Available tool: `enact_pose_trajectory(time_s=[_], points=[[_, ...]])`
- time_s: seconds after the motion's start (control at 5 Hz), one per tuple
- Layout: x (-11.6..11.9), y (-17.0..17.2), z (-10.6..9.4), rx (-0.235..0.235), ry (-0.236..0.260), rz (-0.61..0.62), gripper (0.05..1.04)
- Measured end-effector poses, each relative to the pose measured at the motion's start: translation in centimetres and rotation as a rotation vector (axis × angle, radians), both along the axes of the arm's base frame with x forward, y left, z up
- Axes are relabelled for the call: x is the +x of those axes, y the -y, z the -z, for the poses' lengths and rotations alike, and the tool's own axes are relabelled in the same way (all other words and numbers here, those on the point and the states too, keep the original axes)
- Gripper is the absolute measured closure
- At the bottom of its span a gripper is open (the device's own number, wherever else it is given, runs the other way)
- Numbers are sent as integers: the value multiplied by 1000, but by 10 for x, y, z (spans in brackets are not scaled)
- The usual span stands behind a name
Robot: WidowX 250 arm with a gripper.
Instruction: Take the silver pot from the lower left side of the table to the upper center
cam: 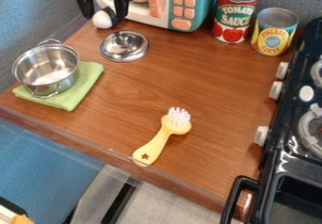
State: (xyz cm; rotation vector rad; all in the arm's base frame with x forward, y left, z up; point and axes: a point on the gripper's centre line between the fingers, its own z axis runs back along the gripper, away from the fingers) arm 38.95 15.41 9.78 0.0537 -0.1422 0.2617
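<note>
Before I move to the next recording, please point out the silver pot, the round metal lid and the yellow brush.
Silver pot point(46, 68): camera view, on its inside.
Round metal lid point(124, 50): camera view, on the dome, below the knob.
Yellow brush point(160, 138): camera view, on the handle.

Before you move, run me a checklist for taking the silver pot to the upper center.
1. Silver pot upright on the green cloth: ok.
2. Lid off the pot, on the table: ok.
3. Gripper open: ok.
4. Gripper at the pot: not ok, it hangs near the toy microwave.
5. Gripper clear of the white-and-black item: cannot tell.
</note>
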Motion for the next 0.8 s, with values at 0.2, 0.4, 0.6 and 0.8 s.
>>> enact_pose_trajectory(time_s=[0.2,0.4,0.6,0.8], points=[[-2,2,15,-18,-34,2,84],[-18,12,27,-48,-44,21,84],[-42,13,-1,-31,49,43,84],[-67,11,-14,-17,100,61,84]])
